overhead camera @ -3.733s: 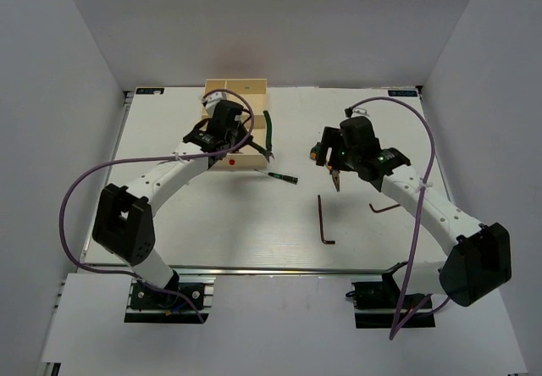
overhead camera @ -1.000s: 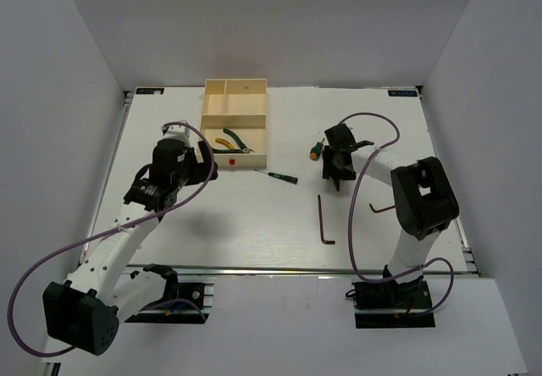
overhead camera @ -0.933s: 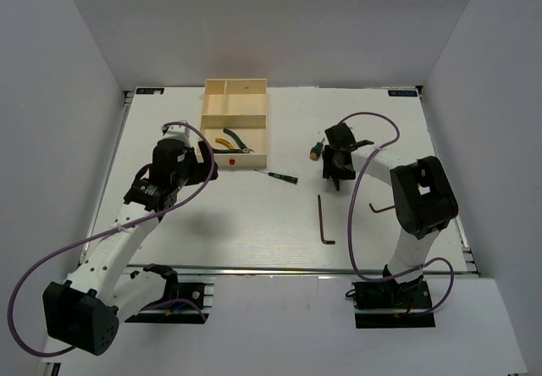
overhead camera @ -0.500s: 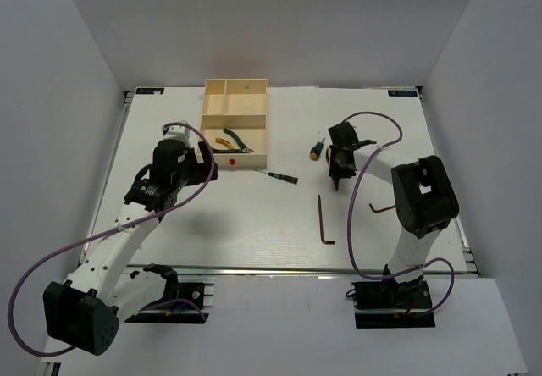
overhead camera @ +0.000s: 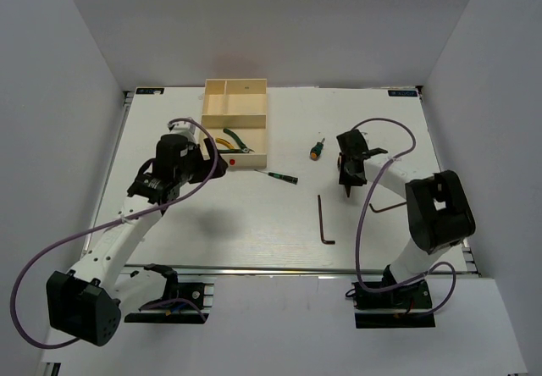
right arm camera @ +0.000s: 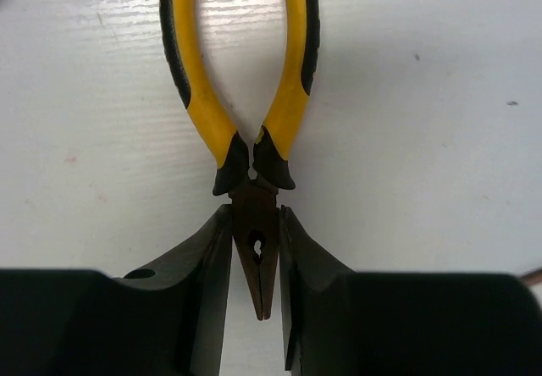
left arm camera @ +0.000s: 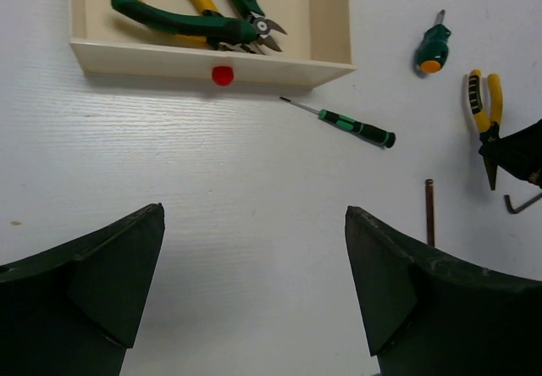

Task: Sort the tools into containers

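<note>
The right pincer [right arm camera: 256, 217] is clamped on the dark nose of the yellow-handled pliers [right arm camera: 252, 171], which it is moving over the white desk [right arm camera: 406, 139] with their handles pointing away from the wrist. The left pincer [left arm camera: 254, 219] is spread wide over the desk, near the cream rectangular tray [left arm camera: 203, 61] with the red dot [left arm camera: 222, 74] on its rim.

We see a white table [overhead camera: 237, 223] with a cream tray [overhead camera: 254, 163] standing toward its far left. Just right of the tray lies a thin screwdriver [overhead camera: 282, 175], and farther right a stubby screwdriver [overhead camera: 316, 149] and yellow-handled pliers [right arm camera: 252, 168]. Nearer the arm bases lie a long hex key [overhead camera: 323, 219] and, to its right, a short hex key [overhead camera: 385, 207].
</note>
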`<state>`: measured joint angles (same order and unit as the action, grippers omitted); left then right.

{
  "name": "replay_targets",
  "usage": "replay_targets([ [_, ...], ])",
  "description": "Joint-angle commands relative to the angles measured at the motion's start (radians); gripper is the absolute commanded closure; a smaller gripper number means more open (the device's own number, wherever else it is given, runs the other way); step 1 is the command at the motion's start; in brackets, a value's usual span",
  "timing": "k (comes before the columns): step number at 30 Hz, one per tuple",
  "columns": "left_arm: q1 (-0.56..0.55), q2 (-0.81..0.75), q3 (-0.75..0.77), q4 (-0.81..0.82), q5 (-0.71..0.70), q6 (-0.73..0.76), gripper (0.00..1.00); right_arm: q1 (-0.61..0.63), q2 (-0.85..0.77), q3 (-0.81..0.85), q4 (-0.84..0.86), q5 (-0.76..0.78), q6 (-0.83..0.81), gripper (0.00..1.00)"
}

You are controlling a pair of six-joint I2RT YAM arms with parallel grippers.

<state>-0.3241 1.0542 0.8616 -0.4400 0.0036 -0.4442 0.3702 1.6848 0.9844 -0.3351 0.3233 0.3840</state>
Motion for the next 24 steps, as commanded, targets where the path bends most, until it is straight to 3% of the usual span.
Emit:
replay_targets([
  [1,-0.006,0.025,0.071,0.02,0.087,-0.059,0.03,-0.001,-0.099,0.01,-0.013,0.025,-0.016,1.0],
  [12,-0.036,0.176,0.162,0.126,0.289,-0.142,0.13,0.019,-0.301,0.031,0.005,-0.167,-0.04,1.0],
  [24,-0.2,0.372,0.323,0.172,0.228,-0.215,0.18,0.079,-0.356,0.036,0.073,-0.288,-0.011,1.0],
])
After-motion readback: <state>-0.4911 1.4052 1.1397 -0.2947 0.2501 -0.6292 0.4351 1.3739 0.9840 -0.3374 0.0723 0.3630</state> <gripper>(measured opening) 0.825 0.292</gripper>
